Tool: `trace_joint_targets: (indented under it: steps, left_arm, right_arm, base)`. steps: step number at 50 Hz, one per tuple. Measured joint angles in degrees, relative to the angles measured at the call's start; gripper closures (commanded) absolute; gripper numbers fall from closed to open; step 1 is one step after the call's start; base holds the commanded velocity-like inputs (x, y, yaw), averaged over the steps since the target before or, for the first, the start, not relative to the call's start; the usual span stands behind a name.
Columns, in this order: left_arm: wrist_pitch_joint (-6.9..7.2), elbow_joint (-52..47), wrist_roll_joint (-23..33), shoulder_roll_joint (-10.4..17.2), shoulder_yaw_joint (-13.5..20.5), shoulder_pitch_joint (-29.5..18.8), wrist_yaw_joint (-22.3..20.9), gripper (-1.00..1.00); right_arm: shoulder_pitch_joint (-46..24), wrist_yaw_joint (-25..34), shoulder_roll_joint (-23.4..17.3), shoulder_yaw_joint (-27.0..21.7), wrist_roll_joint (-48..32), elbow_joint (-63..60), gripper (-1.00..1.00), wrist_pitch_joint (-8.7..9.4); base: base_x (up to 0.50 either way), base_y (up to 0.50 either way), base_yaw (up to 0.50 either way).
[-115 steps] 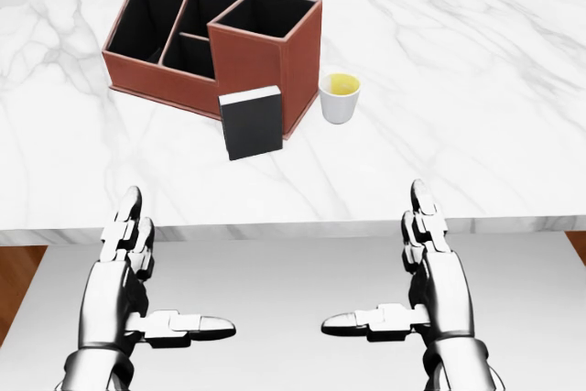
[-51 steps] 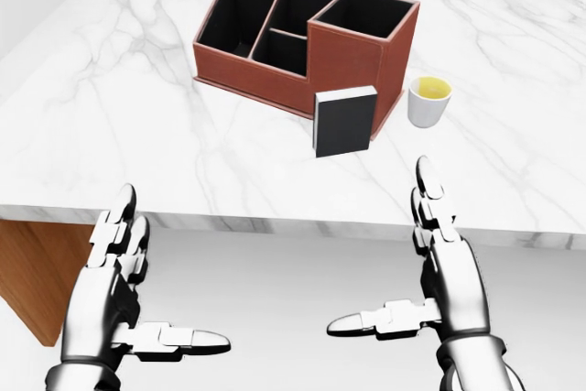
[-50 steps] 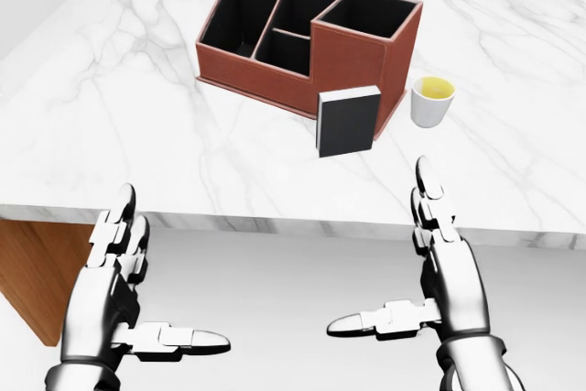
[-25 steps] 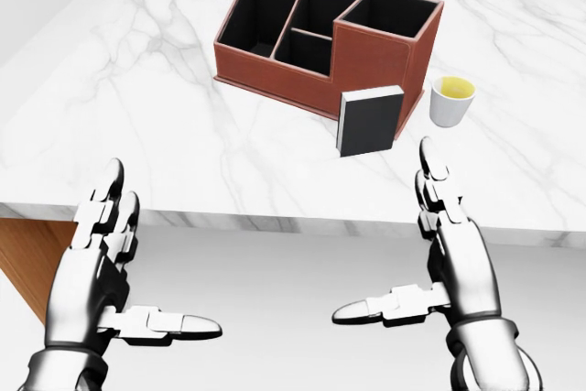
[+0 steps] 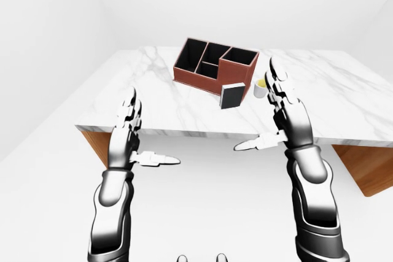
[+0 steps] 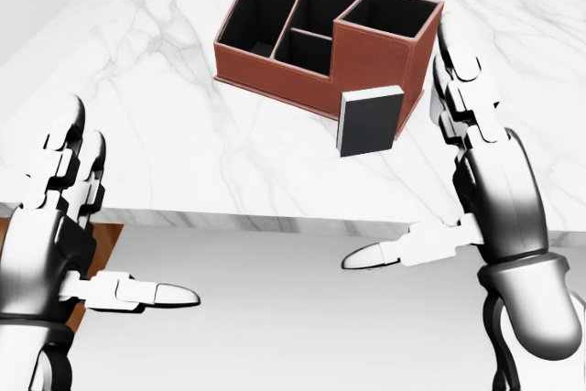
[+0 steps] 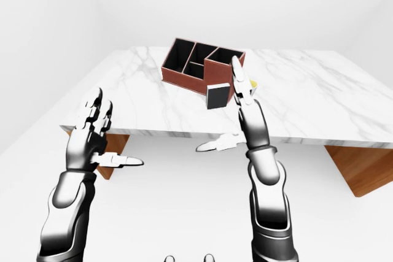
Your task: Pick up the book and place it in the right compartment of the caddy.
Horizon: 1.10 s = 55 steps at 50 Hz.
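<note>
The black book (image 6: 369, 121) stands upright on the marble table (image 6: 137, 89), leaning against the wall of the brown caddy (image 6: 316, 38). The caddy's tall right compartment (image 6: 389, 14) is dark and holds nothing that I can see. My right hand (image 6: 417, 167) is raised and open just right of the book, its fingers (image 6: 458, 80) pointing up beside the caddy's right wall, clear of the book. My left hand (image 6: 124, 217) is open at the lower left of the head view, at the table's near edge and holding nothing.
A white cup (image 5: 260, 85) with yellow content stands right of the caddy, mostly hidden behind my right hand. The table's near edge (image 6: 275, 222) runs across the head view. Wooden table supports (image 5: 362, 170) show under both ends.
Earlier the whole picture shifted right as the camera moved; it has held still for the last half second. Both hands have risen, the right one now covering the cup.
</note>
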Motion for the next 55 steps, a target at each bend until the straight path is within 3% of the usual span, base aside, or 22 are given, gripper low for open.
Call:
trace_joint_targets:
  steps: [22,55]
  left_arm:
    - [0.0,-1.83,-0.06,0.32,0.72,-1.16,-0.35,-1.0]
    - [0.0,-4.57,-0.67,0.34,1.14,-1.13,-0.13,-1.0]
  right_arm:
    - [-6.09,1.24,-2.57,-2.07,-0.06,-3.92,-1.0,0.0]
    - [-7.0,0.74,-3.89,-3.73,1.23,-4.28,-1.0,0.0]
  base:
    - [0.01,0.0,0.0]
    - [0.18,0.02,0.0]
